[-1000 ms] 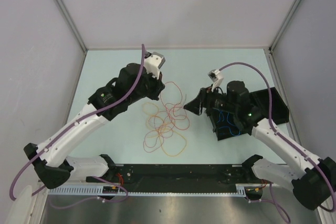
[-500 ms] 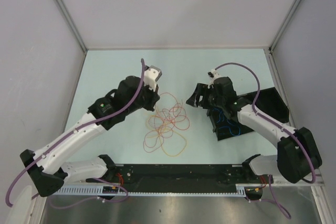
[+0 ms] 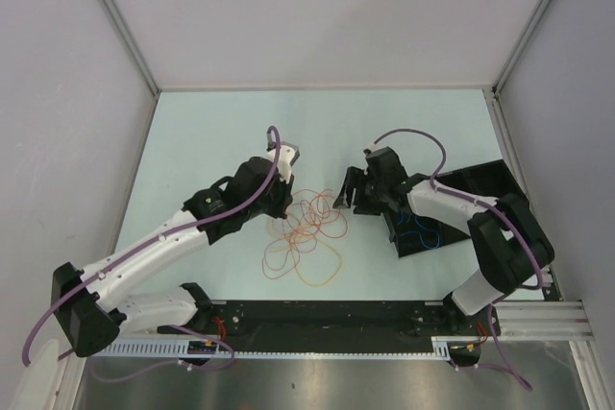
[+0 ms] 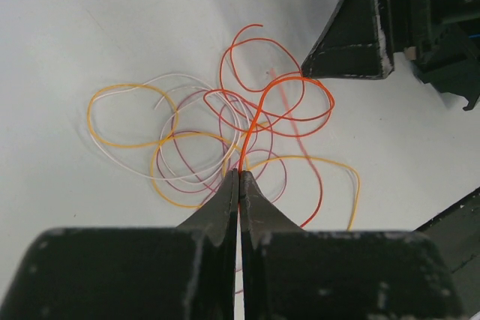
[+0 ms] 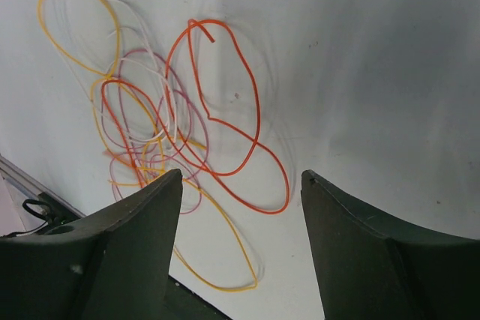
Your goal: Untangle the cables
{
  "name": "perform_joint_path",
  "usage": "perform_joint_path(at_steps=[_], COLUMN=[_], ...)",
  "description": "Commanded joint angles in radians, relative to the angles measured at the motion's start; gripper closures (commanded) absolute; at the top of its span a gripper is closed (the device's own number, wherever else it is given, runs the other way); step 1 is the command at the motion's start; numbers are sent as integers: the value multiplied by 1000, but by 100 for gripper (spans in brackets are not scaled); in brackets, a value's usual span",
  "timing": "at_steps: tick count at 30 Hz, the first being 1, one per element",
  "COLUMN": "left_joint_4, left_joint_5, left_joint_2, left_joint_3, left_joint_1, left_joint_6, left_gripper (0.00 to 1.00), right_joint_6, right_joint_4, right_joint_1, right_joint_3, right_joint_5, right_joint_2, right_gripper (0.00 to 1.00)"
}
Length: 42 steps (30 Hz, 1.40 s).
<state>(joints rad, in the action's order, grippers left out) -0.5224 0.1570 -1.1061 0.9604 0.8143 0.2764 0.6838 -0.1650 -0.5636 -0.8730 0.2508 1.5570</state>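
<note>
Pale mint tabletop (image 3: 207,127) between plain white panel walls (image 3: 317,16), grey metal corner posts (image 3: 117,21), soft even light.

This looks like a robot test cell in a laboratory. A pale green table (image 3: 211,132) is closed on three sides by plain white panels (image 3: 317,16) held in aluminium profiles (image 3: 117,21). The left arm (image 3: 154,242) and the right arm (image 3: 452,201) are bolted to a black rail (image 3: 327,312) at the near edge, and thick purple cables (image 3: 408,132) run along them.
</note>
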Motion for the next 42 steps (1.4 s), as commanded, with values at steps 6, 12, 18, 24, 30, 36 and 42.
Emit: perform_joint_path(at_steps=[6, 12, 18, 24, 30, 36, 42], left_joint_4=[45, 48, 47, 36, 28, 38, 41], left_joint_5=[32, 32, 36, 73, 125, 122, 111], left_joint_2=[17, 11, 6, -14, -144, -303, -400], left_joint_3=[-22, -23, -25, -25, 20, 81, 142], left_joint_1=[5, 5, 5, 5, 2, 0, 0], left_joint_6=[29, 29, 32, 46, 72, 69, 40], left_gripper=[100, 100, 100, 100, 100, 100, 100], right_joint_6=[-20, -21, -26, -59, -105, -112, -95], right_joint_4=[32, 51, 79, 84, 74, 125, 196], right_joint_1=[-13, -27, -30, -12, 57, 114, 156], right_joint_3=[-66, -66, -66, -66, 5, 72, 144], right_joint_5=[57, 84, 102, 160, 185, 269, 295], right_joint_2=[121, 161, 199, 207, 109, 51, -34], right_gripper=[35, 43, 58, 43, 28, 27, 23])
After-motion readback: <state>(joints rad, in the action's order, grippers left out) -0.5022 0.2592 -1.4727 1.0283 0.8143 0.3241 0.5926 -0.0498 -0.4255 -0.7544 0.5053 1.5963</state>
